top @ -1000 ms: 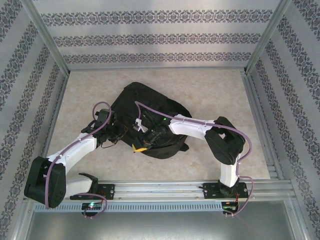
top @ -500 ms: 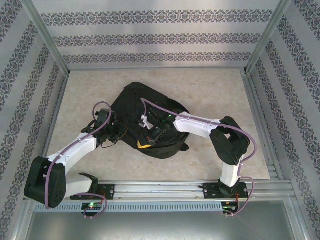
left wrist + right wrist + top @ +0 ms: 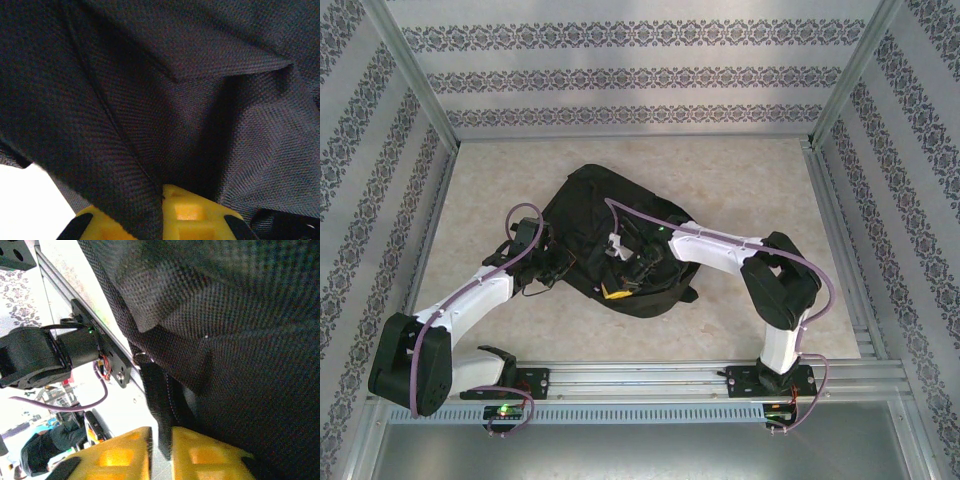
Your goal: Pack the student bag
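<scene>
Student bag [image 3: 592, 200], left tool [image 3: 155, 220] clamped on it — right tool [image 3: 161, 455] slightly open astride strap [image 3: 159, 390]

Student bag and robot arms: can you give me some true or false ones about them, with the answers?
1. The student bag is black. True.
2. It hangs on the wall. False: it lies on the table.
3. The left end effector is wide open. False: it is shut on a fold of the bag's fabric.
4. A black strap runs between the right end effector's fingers. True.
5. Those fingers are red. False: they are yellow.
</scene>
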Controlling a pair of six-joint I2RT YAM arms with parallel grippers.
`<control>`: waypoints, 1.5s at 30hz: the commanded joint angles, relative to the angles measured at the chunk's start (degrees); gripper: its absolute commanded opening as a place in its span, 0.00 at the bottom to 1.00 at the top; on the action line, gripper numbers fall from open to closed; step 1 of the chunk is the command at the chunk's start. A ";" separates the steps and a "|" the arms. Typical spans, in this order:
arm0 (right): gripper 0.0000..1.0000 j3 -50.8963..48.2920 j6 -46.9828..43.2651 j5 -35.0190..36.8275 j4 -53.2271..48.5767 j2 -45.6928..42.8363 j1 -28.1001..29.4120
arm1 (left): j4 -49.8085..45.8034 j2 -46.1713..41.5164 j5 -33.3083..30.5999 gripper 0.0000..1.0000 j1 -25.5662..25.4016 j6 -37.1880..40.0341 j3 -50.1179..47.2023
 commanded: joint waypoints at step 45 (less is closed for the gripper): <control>0.00 -4.96 -8.92 4.18 -16.87 -6.93 0.51 | -4.64 2.75 -7.81 0.00 3.84 6.76 6.40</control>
